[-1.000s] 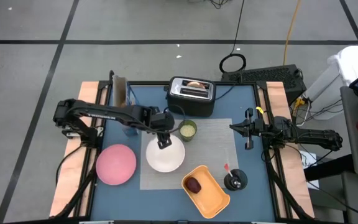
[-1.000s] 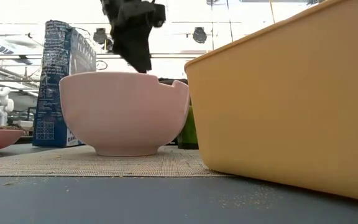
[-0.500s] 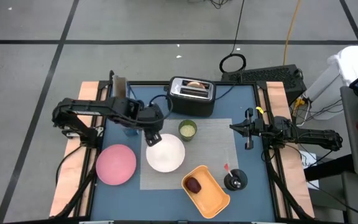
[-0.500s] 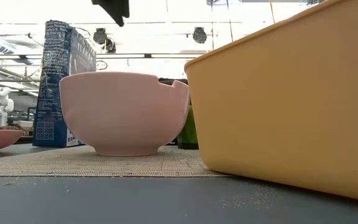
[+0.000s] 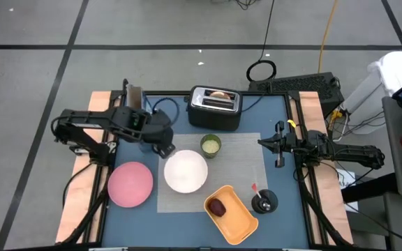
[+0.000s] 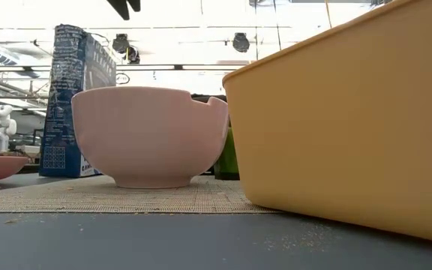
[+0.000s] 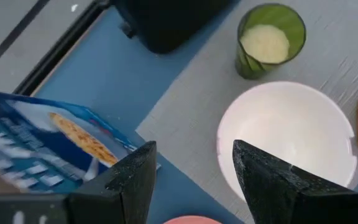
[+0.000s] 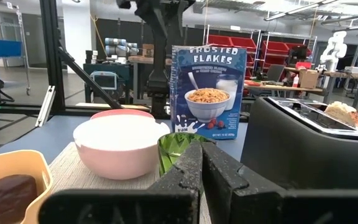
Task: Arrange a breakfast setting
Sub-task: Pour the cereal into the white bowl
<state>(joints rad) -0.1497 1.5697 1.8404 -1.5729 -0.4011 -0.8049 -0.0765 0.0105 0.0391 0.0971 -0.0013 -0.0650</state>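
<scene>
The breakfast setting sits mid-desk in my high view. Nearest me is the orange tray point(image 5: 232, 213) with a dark item point(image 5: 217, 206) in it, one end lying on the front edge of the mat point(image 5: 239, 157); a small black object point(image 5: 264, 202) stands just beside the tray on its right. The pink plate point(image 5: 130, 184) lies off the mat to its left, on the blue desk point(image 5: 285, 226). The white bowl point(image 5: 185, 171) rests on the mat, empty. Just behind it stands the green cup point(image 5: 210, 145), filled with something pale. My left claw point(image 5: 162, 145) hovers near the bowl's back-left rim, over the mat's corner, its fingers point(image 7: 263, 177) parted and grasping nothing. A blue cereal box point(image 5: 135, 104) stands at the desk's back left, behind that arm. My right claw point(image 5: 278, 145) waits at the mat's right edge, clenched on nothing. Farthest back sits the toaster point(image 5: 215, 107) with the bread point(image 5: 218, 95) in its slot.
</scene>
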